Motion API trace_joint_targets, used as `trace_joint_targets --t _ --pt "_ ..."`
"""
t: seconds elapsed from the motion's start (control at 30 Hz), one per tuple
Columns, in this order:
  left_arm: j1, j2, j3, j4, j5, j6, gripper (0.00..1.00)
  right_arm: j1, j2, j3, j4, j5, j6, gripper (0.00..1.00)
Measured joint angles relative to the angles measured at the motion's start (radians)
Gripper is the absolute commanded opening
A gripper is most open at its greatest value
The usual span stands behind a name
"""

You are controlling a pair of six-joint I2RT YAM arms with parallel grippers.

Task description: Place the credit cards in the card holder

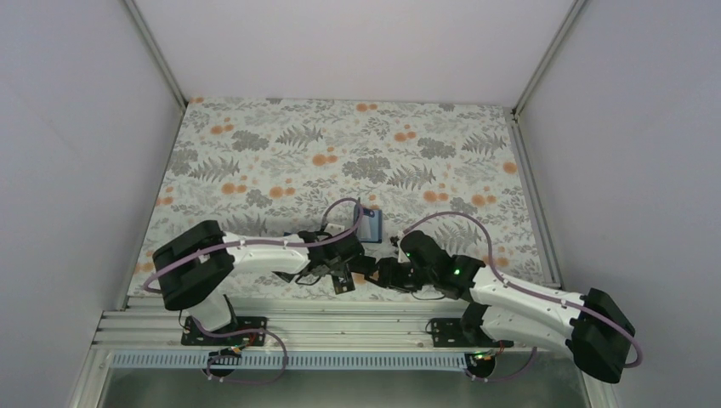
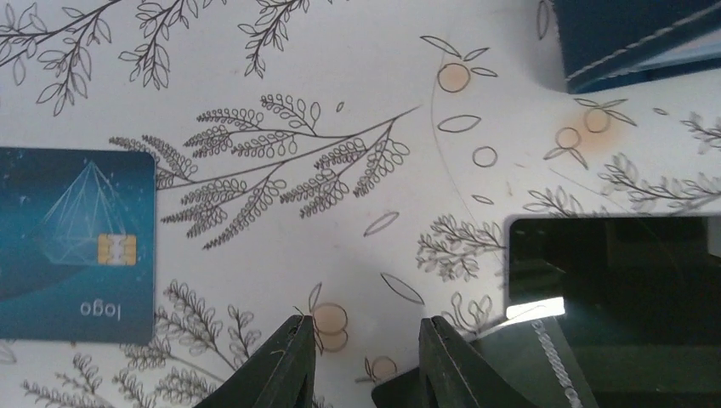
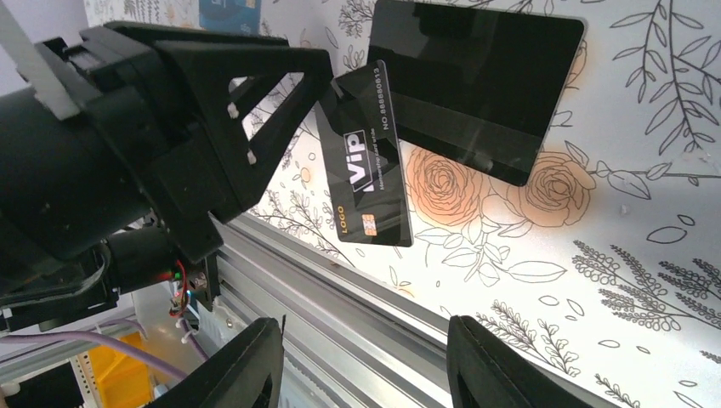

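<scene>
Left end effector (image 2: pixel 366 361), spread and empty, is hovering beside the VIP card (image 2: pixel 510 374), likely needing to straddle its edge.

plain lilac walls (image 1: pixel 76 127), floral tablecloth (image 1: pixel 340 144) w/ orange blooms, alu rail (image 1: pixel 340 327) near edge

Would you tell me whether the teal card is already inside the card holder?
Out. The teal card lies flat and face up on the table, apart from the card holder, in the left wrist view.
</scene>
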Motion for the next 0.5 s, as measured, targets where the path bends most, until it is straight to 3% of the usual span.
trace_joint_targets --t 0.5 --pt "-0.002 0.035 -0.011 0.082 0.009 0.043 0.32 0.0 0.021 -0.011 -0.001 -0.047 0.019 0.57"
